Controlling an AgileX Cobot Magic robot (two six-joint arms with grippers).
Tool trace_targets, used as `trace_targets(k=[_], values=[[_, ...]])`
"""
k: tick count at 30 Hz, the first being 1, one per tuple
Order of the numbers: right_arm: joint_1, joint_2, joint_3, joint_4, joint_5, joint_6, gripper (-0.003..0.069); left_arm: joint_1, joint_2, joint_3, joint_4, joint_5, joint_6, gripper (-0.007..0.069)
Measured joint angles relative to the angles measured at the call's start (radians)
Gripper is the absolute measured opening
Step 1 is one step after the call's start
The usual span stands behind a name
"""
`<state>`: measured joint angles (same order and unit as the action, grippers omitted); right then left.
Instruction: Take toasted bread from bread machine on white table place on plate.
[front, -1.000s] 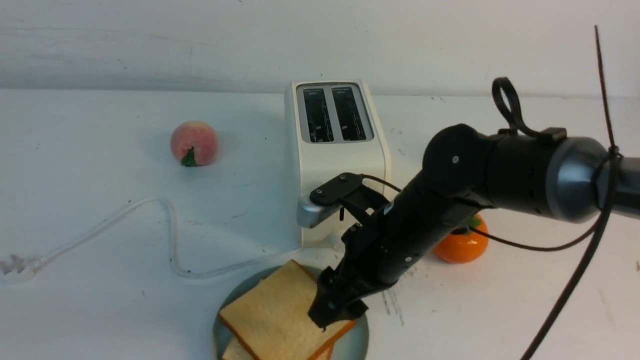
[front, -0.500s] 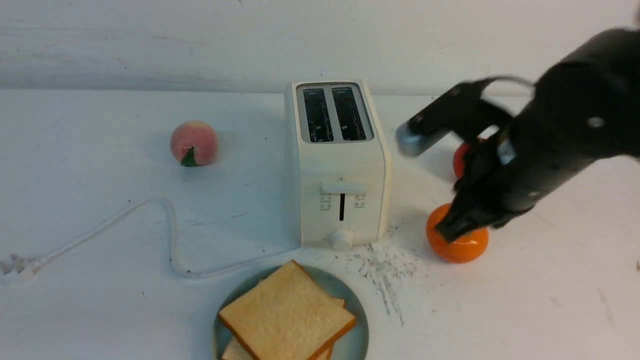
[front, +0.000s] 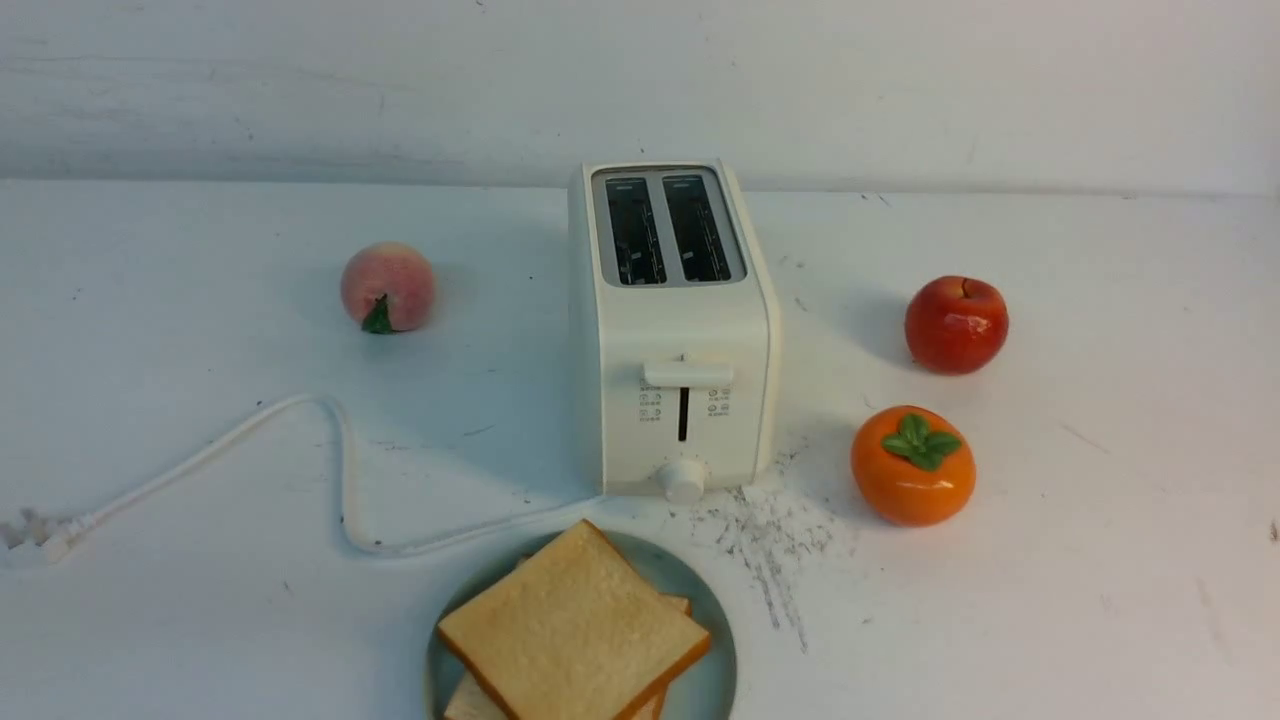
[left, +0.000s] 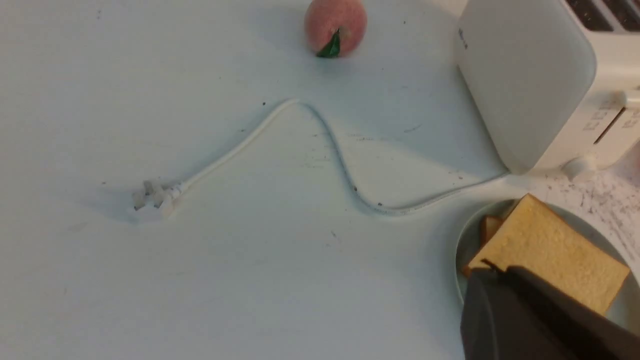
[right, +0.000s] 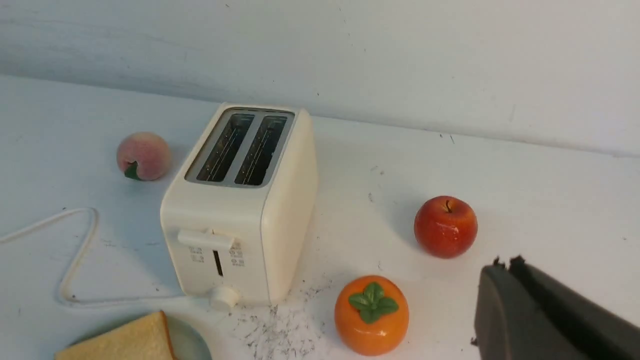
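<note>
Below the toaster (front: 690, 400), the toast (front: 575, 630) seems light, crisp, best pinched by its crusts. Both grippers (left: 492, 267) (right: 507, 262) are closed

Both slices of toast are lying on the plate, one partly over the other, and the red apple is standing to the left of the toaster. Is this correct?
Not quite: in the front view, the apple stands to the right of the toaster. The rest is right.
</note>
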<state>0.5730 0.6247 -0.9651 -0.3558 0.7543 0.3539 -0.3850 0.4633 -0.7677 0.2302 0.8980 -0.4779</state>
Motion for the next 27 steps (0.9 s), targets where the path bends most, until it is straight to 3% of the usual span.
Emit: trace_targets(k=[7, 14, 19, 21, 27], values=[[0.000, -0.238, 0.379, 0.000, -0.209, 0.003, -0.0010, 0.000, 0.000, 0.000, 0.000, -0.045, 0.000, -0.0011], [0.000, -0.344, 0.515, -0.025, -0.335, 0.117, -0.0008, 0.000, 0.000, 0.000, 0.000, -0.048, 0.000, -0.0006], [0.000, -0.391, 0.519, -0.133, -0.314, 0.228, -0.0008, 0.000, 0.000, 0.000, 0.000, -0.044, 0.000, -0.0003], [0.000, -0.429, 0.519, -0.224, -0.245, 0.311, -0.0008, 0.000, 0.000, 0.000, 0.000, -0.031, 0.000, -0.0003], [0.000, -0.491, 0.519, -0.336, -0.105, 0.481, -0.0008, 0.000, 0.000, 0.000, 0.000, -0.013, 0.000, -0.0003]])
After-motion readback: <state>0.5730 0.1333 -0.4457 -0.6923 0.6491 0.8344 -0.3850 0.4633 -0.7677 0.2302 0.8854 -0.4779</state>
